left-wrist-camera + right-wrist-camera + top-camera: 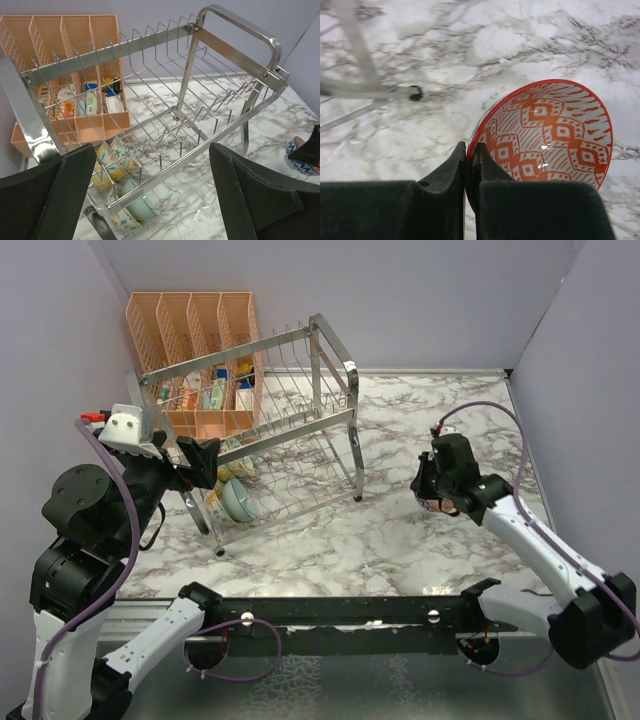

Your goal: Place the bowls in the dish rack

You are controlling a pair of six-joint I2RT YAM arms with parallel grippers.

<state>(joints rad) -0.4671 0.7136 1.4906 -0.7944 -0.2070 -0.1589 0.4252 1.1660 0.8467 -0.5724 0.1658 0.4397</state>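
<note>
Your right gripper (469,160) is clamped on the thin glazed rim of the red-orange bowl (555,135).
The round bowl, painted inside with diamonds and stripes, is over the veined marble table (445,50), well apart from the chrome wire dish rack (235,54). Your left gripper (150,150) hangs wide open by the rack, holding nothing. Patterned bowls (112,160) stand in the lower tier.

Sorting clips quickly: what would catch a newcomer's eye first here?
The right gripper pinching the rim of a red-orange bowl over the marble table, right of centre. Then the chrome dish rack at left, with patterned bowls already standing in its lower tier and a peach organizer behind it.
</note>
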